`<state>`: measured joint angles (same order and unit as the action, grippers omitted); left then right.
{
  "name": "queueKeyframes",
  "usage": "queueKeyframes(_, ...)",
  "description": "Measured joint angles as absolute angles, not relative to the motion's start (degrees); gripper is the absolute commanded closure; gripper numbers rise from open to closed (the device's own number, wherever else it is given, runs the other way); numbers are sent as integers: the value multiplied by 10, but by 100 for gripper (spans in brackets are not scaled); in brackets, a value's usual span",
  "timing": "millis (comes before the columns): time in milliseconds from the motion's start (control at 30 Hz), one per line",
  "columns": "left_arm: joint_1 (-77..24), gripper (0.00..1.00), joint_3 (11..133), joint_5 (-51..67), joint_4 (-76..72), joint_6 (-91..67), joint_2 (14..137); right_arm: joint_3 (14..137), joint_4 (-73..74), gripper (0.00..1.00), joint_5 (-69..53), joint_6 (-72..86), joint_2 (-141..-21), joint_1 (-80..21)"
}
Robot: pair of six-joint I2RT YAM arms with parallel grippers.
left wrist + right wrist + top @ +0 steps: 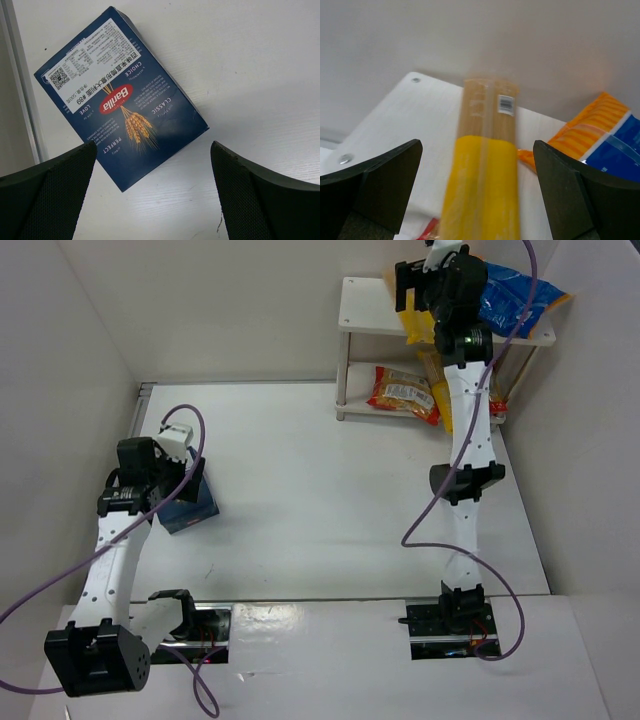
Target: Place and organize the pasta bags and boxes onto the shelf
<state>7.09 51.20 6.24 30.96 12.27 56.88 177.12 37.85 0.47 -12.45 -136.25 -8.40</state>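
Note:
A dark-blue pasta box (122,100) lies flat on the table at the left (192,508). My left gripper (155,192) hovers over its near corner (188,480), open and empty. The white two-tier shelf (365,302) stands at the back right. My right gripper (413,292) is over its top board, open. A long yellow packet (485,170) lies between the spread fingers without touching them; it overhangs the board's front (415,328). The blue-and-orange bag (520,298) lies on the top board, right of the packet (607,137). A red-orange pouch (404,392) sits on the lower tier.
A second yellow packet (438,388) leans at the lower tier beside the pouch. White walls close in behind the shelf and on both sides. A metal strip (22,100) runs along the table's left edge next to the box.

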Motion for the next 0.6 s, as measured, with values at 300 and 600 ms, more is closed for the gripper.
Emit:
queueKeyframes(300, 71, 0, 512, 63, 310, 121, 541, 1764, 537, 0, -109, -120, -1244, -140)
queueKeyframes(600, 71, 0, 512, 63, 310, 118, 510, 1536, 593, 0, -130, -91, -1075, -138)
